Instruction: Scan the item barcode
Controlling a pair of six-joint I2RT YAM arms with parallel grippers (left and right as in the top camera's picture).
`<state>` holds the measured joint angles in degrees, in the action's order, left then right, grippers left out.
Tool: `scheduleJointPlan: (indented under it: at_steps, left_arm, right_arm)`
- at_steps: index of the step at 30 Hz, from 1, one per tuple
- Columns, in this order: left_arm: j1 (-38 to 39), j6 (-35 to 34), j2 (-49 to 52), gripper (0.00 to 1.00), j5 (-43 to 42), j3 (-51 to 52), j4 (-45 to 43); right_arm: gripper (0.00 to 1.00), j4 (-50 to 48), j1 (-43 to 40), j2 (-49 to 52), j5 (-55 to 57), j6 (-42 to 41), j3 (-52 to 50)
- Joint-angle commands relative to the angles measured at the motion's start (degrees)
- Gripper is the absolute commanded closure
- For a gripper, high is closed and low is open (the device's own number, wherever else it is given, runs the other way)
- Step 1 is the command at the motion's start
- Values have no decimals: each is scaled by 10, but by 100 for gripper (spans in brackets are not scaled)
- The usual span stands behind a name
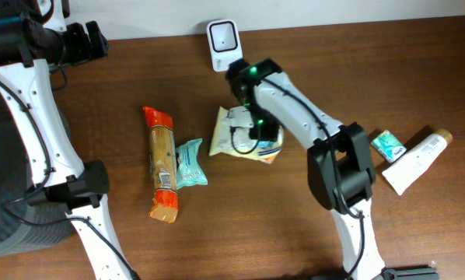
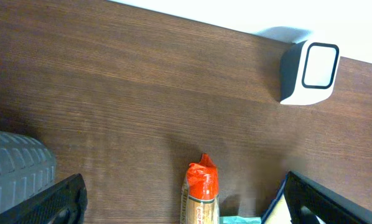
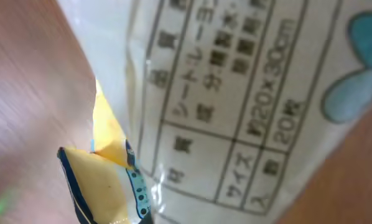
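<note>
Scanner (image 1: pixel 222 44): stood at far edge of table (image 1: pixel 100 101), behind pouch (image 1: pixel 223 140).
Snack pack (image 1: pixel 162 163): lay left of pouch.
Tube (image 1: pixel 415 162): lay right of pouch.

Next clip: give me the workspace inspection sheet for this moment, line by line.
surface: brown wooden table, no spills seen.
job's things: white barcode scanner at the far edge; pale yellow packet in front of it, under the right arm.
clutter: orange cracker pack beside a teal sachet; small teal packet and white tube at the right.
grippers: left gripper open, empty, far left; right gripper shut on the pale yellow packet.
cables: thin black leads along the arms, none on the table.
surroundings: grey ribbed object lower left; white strip beyond the table.
</note>
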<state>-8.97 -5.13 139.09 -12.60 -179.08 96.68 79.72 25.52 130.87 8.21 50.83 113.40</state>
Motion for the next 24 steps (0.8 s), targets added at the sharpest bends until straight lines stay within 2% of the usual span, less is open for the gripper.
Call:
scheduleJointPlan:
  at_steps: [1,6,7,8,10,13,14,15,16,19,21,24]
  left_arm:
    - [-2,9,-4,1,0,-1,0]
    - [-2,9,-4,1,0,-1,0]
    - [-2,9,-4,1,0,-1,0]
    - [-2,9,-4,1,0,-1,0]
    - [-2,9,-4,1,0,-1,0]
    - [-2,9,-4,1,0,-1,0]
    - [-2,9,-4,1,0,-1,0]
    - [-2,9,-4,1,0,-1,0]
    - [-2,9,-4,1,0,-1,0]
    - [-2,9,-4,1,0,-1,0]
    - [-2,9,-4,1,0,-1,0]
    - [-2,9,-4,1,0,-1,0]
  right_arm:
    - [96,5,-32,-45,-44,70,10]
    - [96,55,-38,-67,-190,149,9]
    - [41,55,-38,-66,-196,134,5]
    - [1,53,-38,-66,-198,86,3]
    - [2,40,-46,-66,-198,-69,7]
    - [2,41,-84,-66,-258,-199,16]
    - [2,33,-130,-66,-315,-331,14]
    - [2,21,-162,-66,-374,-405,4]
    - [1,6,-192,-66,-440,-426,-16]
    - [1,-46,-222,-66,-457,-462,-100]
    - [5,-131,-218,-66,-462,-559,-176]
    - [5,-211,-195,-66,-504,-607,-233]
